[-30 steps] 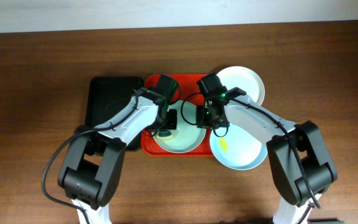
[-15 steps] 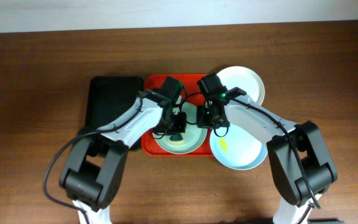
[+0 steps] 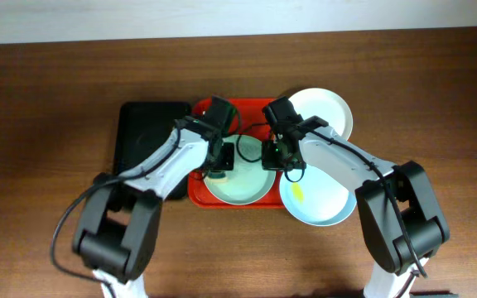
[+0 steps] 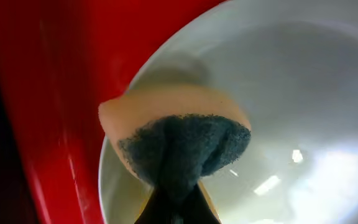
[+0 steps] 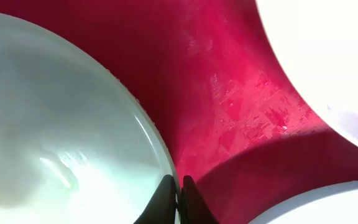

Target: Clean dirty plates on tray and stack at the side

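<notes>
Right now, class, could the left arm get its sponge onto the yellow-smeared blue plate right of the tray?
Probably not directly. The left gripper holds the sponge over the tray's plate, and the right gripper, pinching that plate's rim, stands with its arm between it and the smeared plate.

No writing, label, brand, number or sign can be read anywhere in any of the three views.

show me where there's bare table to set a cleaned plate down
Bare wood of the table lies left of the black tray, and right of the white plate and the smeared blue plate. The middle is crowded: the red tray holds a pale plate under the left gripper with its sponge and the right gripper.
</notes>
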Robot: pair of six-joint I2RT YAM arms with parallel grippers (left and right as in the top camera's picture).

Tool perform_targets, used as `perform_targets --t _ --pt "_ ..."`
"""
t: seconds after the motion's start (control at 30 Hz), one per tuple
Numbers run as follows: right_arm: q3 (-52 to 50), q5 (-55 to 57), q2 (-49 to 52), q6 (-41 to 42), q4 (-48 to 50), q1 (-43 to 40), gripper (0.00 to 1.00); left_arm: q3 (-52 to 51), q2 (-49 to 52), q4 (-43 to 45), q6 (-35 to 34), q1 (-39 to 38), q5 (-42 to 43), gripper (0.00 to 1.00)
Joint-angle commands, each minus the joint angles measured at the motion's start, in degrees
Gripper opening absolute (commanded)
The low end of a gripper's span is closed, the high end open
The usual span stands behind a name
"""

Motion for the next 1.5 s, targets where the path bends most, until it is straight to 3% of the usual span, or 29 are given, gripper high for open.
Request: perform_targets --t 0.0,0.17,0.3,0.57,0.67,0.73,0.83,1.07,1.23,1.47 --pt "-0.37 0.11 -0.44 0.48 0.17 0.35 0.04 -0.83 4.76 -0.55 -1.55 0.28 0.37 0.0" --pt "-0.37 0.11 -0.44 0.48 0.24 0.35 0.04 -0.85 6.16 -2.23 0.35 0.02 15.32 0.0" --pt "-0.37 0.09 -0.44 0.48 0.39 0.35 0.04 -0.83 6.16 1.64 3.3 -0.02 29.57 0.0" --pt "-0.37 0.11 -0.44 0.48 0.39 0.35 0.04 1.73 3.1 2.67 5.55 2.4 33.0 0.0" --pt "-0.37 0.11 -0.44 0.48 0.42 0.35 0.09 2.21 -1.36 2.47 6.1 4.81 27.32 0.0" --pt "-0.37 0.11 -0.44 0.48 0.42 0.35 0.46 2.25 -3.82 1.11 6.1 6.23 17.49 0.0" --pt "-0.37 0.09 -0.44 0.5 0.46 0.35 0.62 2.25 -4.81 -2.67 7.13 6.8 7.91 0.0" --pt "-0.37 0.07 -0.44 0.52 1.14 0.35 0.62 2.91 -6.01 -5.25 9.35 8.7 4.44 0.0" --pt "-0.37 0.09 -0.44 0.52 1.16 0.35 0.51 5.84 -8.52 -5.29 9.35 12.2 4.28 0.0" --pt "-0.37 0.09 -0.44 0.52 1.31 0.35 0.48 6.01 -10.78 -8.92 9.33 22.36 -7.96 0.0"
